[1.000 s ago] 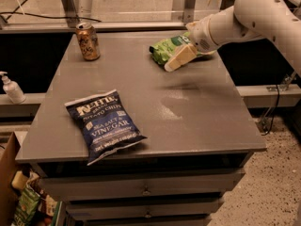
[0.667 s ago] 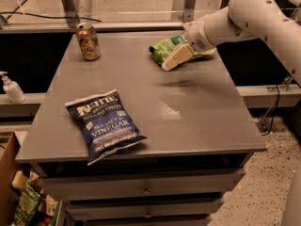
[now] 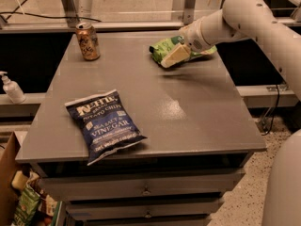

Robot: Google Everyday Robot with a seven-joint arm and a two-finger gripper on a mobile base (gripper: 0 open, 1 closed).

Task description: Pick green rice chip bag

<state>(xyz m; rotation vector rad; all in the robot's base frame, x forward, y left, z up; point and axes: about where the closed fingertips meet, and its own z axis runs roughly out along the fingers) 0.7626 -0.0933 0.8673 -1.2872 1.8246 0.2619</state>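
Your end effector [image 3: 172, 57] has crept further across the green rice chip bag [image 3: 159, 51] at the desk's [image 3: 188, 117] rear; can't tell if it's clamped yet.

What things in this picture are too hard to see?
- Camera view: the gripper, at the table's far right, covers part of the green rice chip bag and hides its lettering.
- Camera view: the can has a label too small to read.
- Camera view: the arm is cut off by the right edge.
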